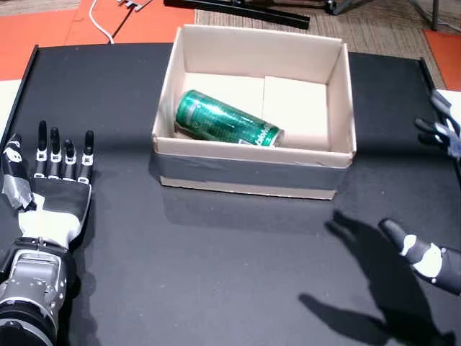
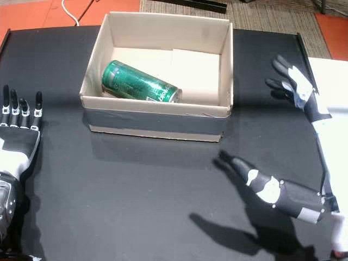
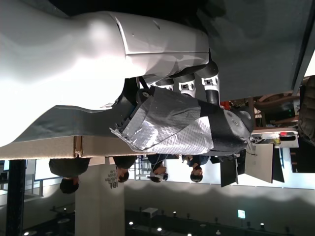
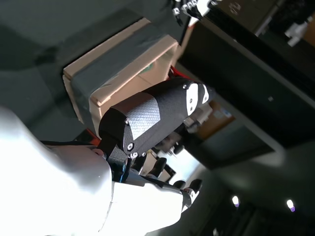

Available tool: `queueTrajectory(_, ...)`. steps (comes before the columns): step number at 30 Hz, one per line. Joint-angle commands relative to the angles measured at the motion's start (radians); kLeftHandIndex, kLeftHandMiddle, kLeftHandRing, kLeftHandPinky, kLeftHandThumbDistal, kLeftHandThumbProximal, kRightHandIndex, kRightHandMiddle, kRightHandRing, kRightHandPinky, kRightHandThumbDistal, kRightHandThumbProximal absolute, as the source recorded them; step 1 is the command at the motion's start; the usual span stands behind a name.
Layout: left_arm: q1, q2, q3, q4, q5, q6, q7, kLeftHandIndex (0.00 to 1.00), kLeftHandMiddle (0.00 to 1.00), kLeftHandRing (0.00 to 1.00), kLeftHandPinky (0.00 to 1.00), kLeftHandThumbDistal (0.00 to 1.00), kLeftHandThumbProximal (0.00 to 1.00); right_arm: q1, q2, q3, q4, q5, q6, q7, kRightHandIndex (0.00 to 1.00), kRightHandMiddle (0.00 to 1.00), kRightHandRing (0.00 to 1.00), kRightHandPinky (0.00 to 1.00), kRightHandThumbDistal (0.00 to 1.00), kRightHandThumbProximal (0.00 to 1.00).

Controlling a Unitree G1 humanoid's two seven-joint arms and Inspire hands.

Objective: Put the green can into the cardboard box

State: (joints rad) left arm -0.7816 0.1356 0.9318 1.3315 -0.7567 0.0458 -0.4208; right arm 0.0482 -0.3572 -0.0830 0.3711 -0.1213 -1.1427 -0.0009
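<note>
Green can [image 1: 227,120] is lying on its side inside the cardboard box [image 1: 248,178] at upper center, so the task's looking done, w/ left hand [image 1: 52,175] hovering at lower left, right hand [image 2: 283,191] hovering lower right, both w/ fingers spread & empty, next just needing arms parked.

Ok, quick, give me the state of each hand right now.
Left hand: open, raised above the black table, holding nothing.
Right hand: open, raised above the table, holding nothing; the green can lies in the cardboard box.
</note>
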Motion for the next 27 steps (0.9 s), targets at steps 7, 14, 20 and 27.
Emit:
queueTrajectory(7, 0.035, 0.019, -0.005, 0.019, 0.011, 0.013, 0.006, 0.55, 0.28, 0.37, 0.58, 0.58, 0.65, 0.023, 0.169, -0.058, 0.231, -0.099, -0.249, -0.077, 0.67, 0.77, 0.85, 0.94, 0.82, 0.56)
queueTrajectory(14, 0.032, 0.026, -0.009, 0.019, 0.016, 0.014, -0.002, 0.55, 0.28, 0.35, 0.53, 0.64, 0.61, -0.058, 0.429, -0.267, 0.299, -0.265, -0.471, -0.116, 0.58, 0.64, 0.71, 0.81, 0.02, 0.48)
queueTrajectory(20, 0.033, 0.035, -0.003, 0.021, 0.011, 0.022, -0.006, 0.54, 0.28, 0.35, 0.53, 0.64, 0.57, -0.091, 0.353, -0.083, 0.359, -0.168, -0.472, -0.178, 0.45, 0.53, 0.61, 0.72, 0.33, 0.83)
queueTrajectory(27, 0.028, 0.041, -0.007, 0.021, 0.019, 0.016, 0.004, 0.54, 0.27, 0.34, 0.52, 0.63, 0.61, -0.128, 0.407, -0.207, 0.37, -0.279, -0.472, -0.236, 0.47, 0.53, 0.62, 0.71, 0.43, 0.5)
